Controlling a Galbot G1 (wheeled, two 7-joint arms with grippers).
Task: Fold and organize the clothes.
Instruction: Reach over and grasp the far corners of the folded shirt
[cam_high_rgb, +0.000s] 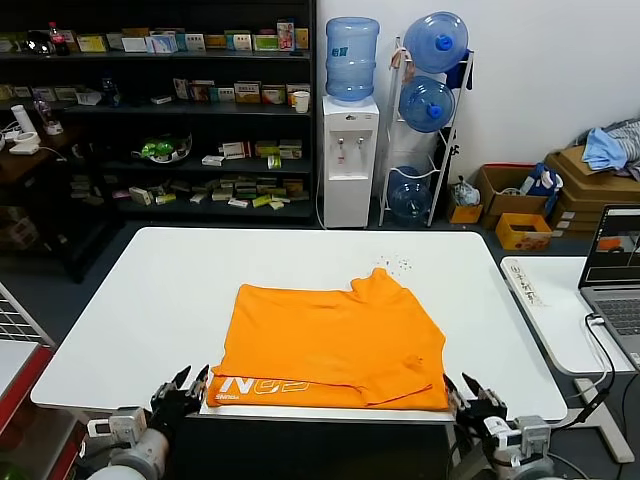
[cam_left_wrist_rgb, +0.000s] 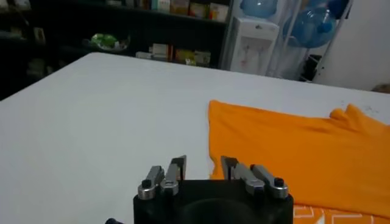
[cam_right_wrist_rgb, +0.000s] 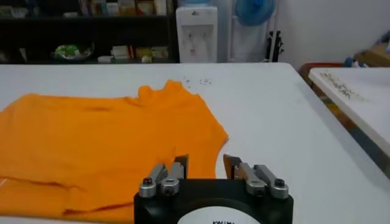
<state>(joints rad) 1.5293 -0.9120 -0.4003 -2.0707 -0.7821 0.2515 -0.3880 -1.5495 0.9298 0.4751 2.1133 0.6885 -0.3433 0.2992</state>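
Observation:
The orange T-shirt (cam_high_rgb: 335, 345) lies partly folded on the white table (cam_high_rgb: 150, 300), reaching the near edge, with white lettering (cam_high_rgb: 262, 386) on its front strip. My left gripper (cam_high_rgb: 185, 387) is open and empty at the table's near edge, by the shirt's near-left corner. In the left wrist view the left gripper (cam_left_wrist_rgb: 203, 165) points at the shirt's left edge (cam_left_wrist_rgb: 286, 152). My right gripper (cam_high_rgb: 474, 392) is open and empty at the near edge, by the shirt's near-right corner. In the right wrist view the right gripper (cam_right_wrist_rgb: 205, 164) faces the shirt's right edge (cam_right_wrist_rgb: 109, 140).
A second white table (cam_high_rgb: 550, 310) with a laptop (cam_high_rgb: 615, 270) stands to the right. Dark shelves (cam_high_rgb: 160, 110), a water dispenser (cam_high_rgb: 350, 150) and a bottle rack (cam_high_rgb: 425, 120) stand behind the table. Cardboard boxes with light-blue cloth (cam_high_rgb: 610, 145) are at the far right.

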